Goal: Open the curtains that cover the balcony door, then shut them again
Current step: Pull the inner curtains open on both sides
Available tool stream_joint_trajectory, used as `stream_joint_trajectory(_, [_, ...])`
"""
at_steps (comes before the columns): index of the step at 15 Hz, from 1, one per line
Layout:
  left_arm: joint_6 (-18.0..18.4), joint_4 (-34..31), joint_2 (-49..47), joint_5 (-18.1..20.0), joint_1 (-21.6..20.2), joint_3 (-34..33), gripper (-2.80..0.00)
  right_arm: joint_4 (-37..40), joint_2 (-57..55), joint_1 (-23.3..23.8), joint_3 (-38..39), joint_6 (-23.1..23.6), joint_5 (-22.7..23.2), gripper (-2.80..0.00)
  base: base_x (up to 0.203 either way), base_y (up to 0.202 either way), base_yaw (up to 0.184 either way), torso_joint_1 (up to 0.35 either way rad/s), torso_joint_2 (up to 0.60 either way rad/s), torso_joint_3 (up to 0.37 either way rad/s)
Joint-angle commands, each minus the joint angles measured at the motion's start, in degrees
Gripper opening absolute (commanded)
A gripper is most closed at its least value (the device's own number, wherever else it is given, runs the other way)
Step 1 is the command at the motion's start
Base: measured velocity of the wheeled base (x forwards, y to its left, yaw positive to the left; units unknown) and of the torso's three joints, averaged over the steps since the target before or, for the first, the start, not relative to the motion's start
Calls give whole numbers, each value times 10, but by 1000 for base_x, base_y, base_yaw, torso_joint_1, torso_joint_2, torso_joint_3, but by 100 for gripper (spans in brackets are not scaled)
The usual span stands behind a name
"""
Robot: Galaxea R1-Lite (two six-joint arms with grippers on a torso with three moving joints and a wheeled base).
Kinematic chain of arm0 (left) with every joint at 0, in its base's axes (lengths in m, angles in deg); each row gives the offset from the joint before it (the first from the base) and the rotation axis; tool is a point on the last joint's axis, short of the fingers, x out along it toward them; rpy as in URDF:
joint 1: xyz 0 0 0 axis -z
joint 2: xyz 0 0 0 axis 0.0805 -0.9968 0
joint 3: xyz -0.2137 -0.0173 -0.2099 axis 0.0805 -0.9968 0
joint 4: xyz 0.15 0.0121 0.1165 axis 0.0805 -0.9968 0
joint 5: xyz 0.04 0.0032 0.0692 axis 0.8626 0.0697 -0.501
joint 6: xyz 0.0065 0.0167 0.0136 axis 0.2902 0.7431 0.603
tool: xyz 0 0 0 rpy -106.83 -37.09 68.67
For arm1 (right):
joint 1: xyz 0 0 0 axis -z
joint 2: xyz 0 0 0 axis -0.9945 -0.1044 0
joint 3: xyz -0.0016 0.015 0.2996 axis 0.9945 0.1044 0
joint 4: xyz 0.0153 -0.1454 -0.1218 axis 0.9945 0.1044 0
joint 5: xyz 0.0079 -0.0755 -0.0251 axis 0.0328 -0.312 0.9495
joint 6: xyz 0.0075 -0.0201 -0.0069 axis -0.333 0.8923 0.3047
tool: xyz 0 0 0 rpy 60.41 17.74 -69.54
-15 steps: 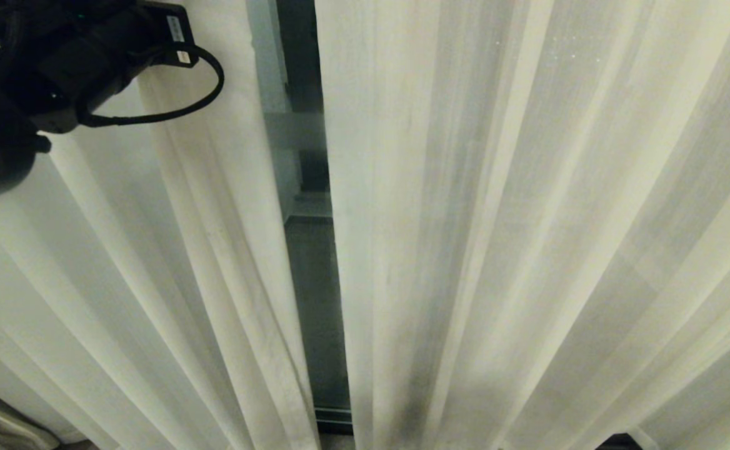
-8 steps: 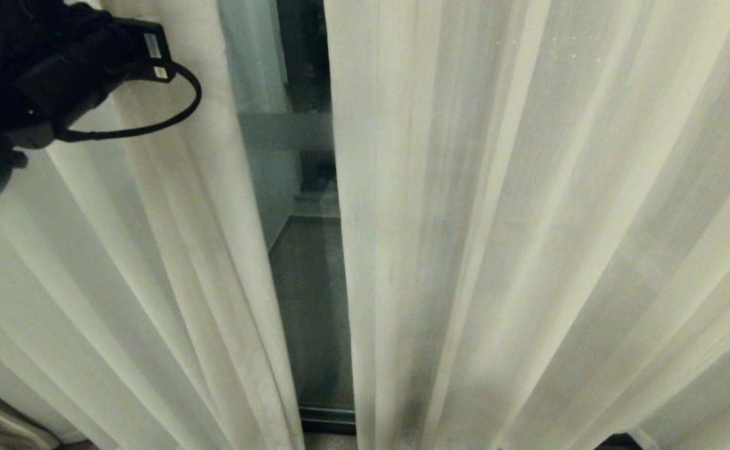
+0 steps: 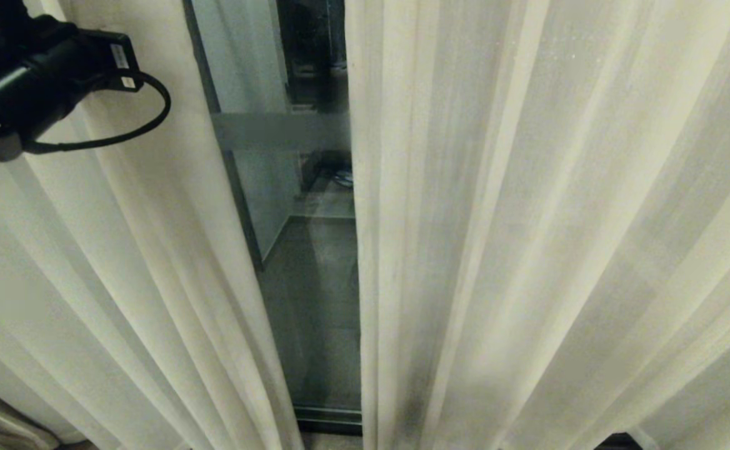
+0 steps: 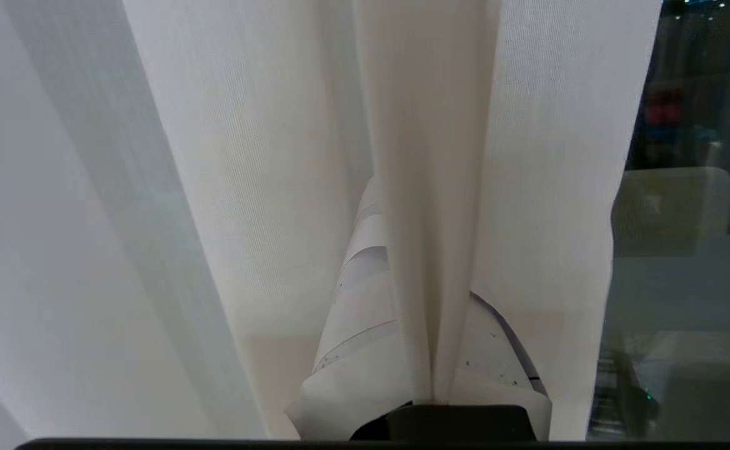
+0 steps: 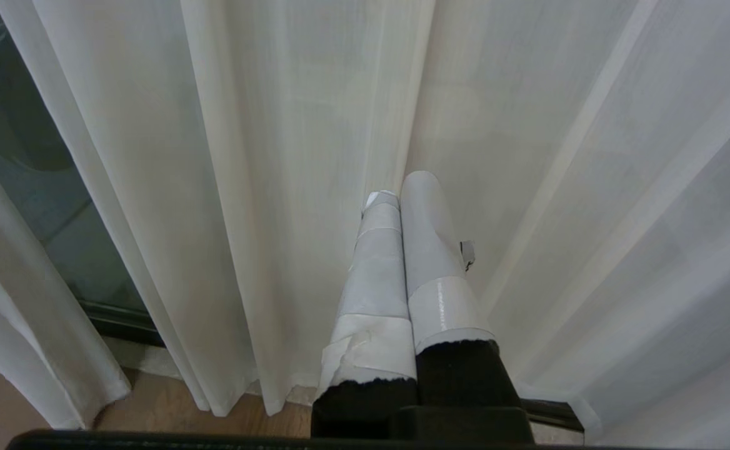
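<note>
Curtains point(image 3: 527, 237) hang in 2 panels, parted by a narrow gap at centre. Door point(image 3: 302, 262) glass shows through the gap. My left end effector point(image 4: 430, 350), upper left, is clamped on a fold of the left panel. My right end effector point(image 5: 399, 194) hangs low before the right panel, fingers closed on a thin fold of it.

Cream-white curtains point(image 3: 527, 250), dark-framed balcony door point(image 3: 296, 262) with frosted band, white-taped end effector point(image 5: 402, 206)

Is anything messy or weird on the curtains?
No. The right curtain has a dark patch near its bottom edge beside the gap, but it's only shadow or something dark showing through the sheer fabric. Nothing looks torn. The left claw pinches a fold of the left curtain.
</note>
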Motion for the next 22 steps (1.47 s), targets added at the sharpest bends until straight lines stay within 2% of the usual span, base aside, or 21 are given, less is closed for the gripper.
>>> stream_joint_trajectory(1, [0,0,-1,-1,-6,1,-280,0,-1,0,0,1,1,-280,0,0,0,0,0,0])
stream_joint_trajectory(5, [-14,0,-1,-2,-8,-2,-280,0,-1,0,0,1,1,-280,0,0,0,0,0,0])
stream_joint_trajectory(11, [-16,0,1,-1,-21,-2,-280,0,-1,0,0,1,1,-280,0,14,-2,0,1,0])
stream_joint_trajectory(22, [-28,0,11,-1,-37,-13,-280,0,-1,0,0,1,1,-280,0,185,-1,2,1,2])
